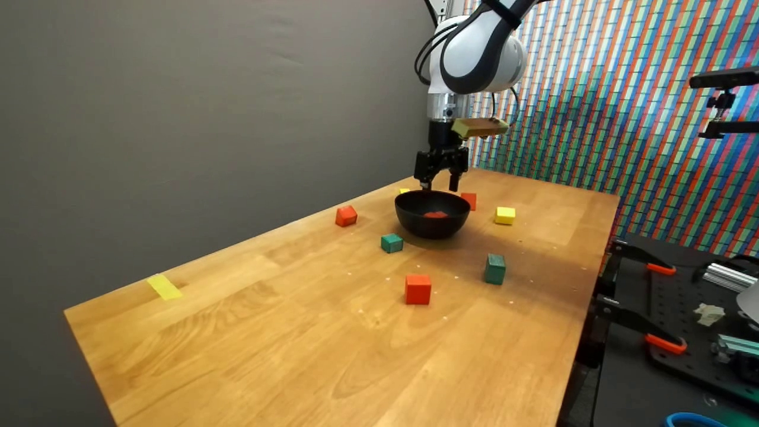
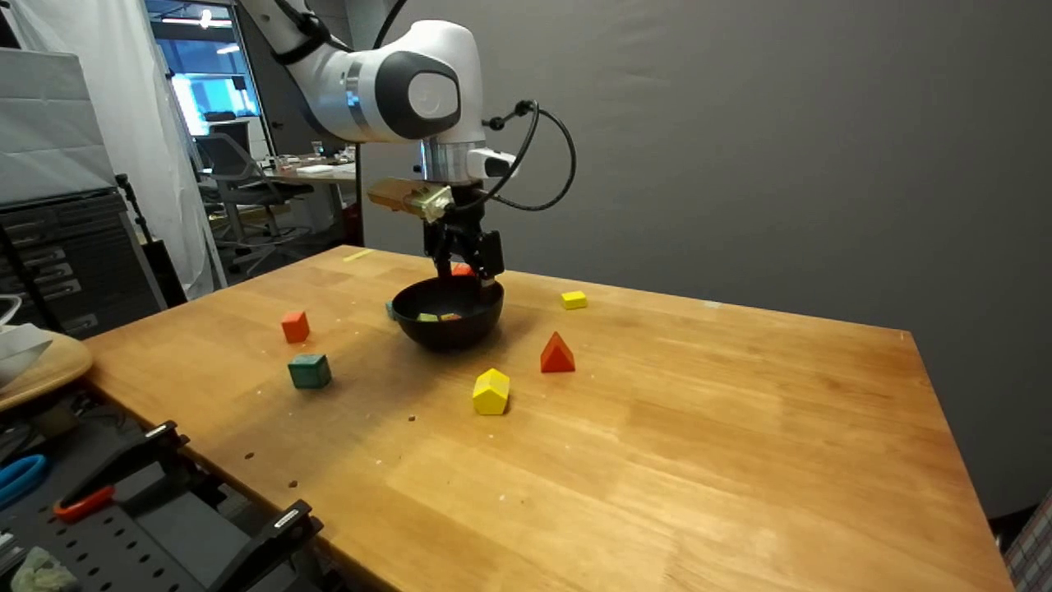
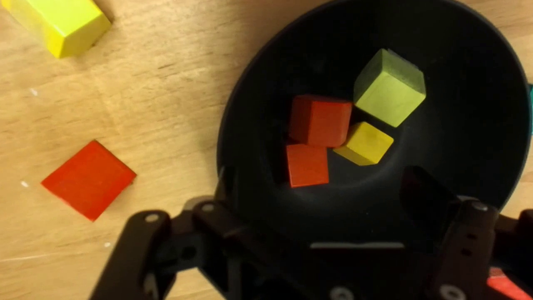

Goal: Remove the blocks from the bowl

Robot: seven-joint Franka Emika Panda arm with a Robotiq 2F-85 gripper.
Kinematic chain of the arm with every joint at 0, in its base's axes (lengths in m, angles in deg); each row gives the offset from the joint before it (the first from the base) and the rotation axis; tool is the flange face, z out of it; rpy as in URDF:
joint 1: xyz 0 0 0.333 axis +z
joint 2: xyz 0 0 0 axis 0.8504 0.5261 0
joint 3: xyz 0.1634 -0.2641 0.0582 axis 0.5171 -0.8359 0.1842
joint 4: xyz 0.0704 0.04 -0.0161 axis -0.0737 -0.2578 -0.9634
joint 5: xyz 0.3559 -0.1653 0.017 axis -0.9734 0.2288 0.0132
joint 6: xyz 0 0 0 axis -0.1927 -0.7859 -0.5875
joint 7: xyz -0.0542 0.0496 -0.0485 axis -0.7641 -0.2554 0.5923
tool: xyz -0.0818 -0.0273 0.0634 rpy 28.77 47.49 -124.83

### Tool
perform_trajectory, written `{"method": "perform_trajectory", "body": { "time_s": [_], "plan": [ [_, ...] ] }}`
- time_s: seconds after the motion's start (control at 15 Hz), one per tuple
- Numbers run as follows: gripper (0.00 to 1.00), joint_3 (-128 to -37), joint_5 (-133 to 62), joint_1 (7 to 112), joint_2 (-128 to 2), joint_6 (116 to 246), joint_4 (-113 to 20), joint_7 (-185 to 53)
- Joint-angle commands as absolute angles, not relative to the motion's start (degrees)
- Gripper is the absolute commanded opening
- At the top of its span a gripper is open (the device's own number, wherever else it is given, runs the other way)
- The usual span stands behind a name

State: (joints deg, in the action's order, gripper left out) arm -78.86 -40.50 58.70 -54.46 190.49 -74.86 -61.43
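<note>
Low in the wrist view, your claw (image 3: pixel 320 181) gapes empty. The blocks (image 3: pixel 339 121) in the bowl (image 3: pixel 466 104) lie mostly higher; likely shift up-frame.

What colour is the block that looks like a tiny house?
The house-shaped block is bright yellow; it shows best in an exterior view.

Black bowl (image 1: pixel 431 229): way in is from above, wall bars the sides. Pincer (image 1: pixel 440 186) at its far rim, fingers spread apart. Wrist view: red block (image 3: pixel 333 123), another red block (image 3: pixel 309 167) and yellow block (image 3: pixel 372 143) bunched tight, pale yellow block (image 3: pixel 391 100) just beside, narrow gaps; bare bowl room near and right. In an exterior view: green block (image 2: pixel 310 372) near left, yellow house-shaped block (image 2: pixel 491 395) and red triangular block (image 2: pixel 557 358) near right, wide lane between green block and house-shaped one. Desk (image 2: pixel 781 427) free along right stretch.
</note>
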Motion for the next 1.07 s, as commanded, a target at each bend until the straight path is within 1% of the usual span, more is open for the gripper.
{"method": "perform_trajectory", "body": {
  "time_s": [0.0, 0.87, 0.93, 1.0],
  "plan": [
    [1.0, -78.4, -41.3, 58.7, -51.1, 188.6, -70.0, -63.1],
    [1.0, -77.0, -43.2, 58.4, -44.8, 181.5, -66.4, -66.0],
    [0.81, -76.9, -43.3, 58.3, -44.6, 180.5, -66.0, -66.1],
    [0.72, -76.9, -43.4, 58.3, -44.5, 179.9, -65.8, -66.2]
  ]
}}
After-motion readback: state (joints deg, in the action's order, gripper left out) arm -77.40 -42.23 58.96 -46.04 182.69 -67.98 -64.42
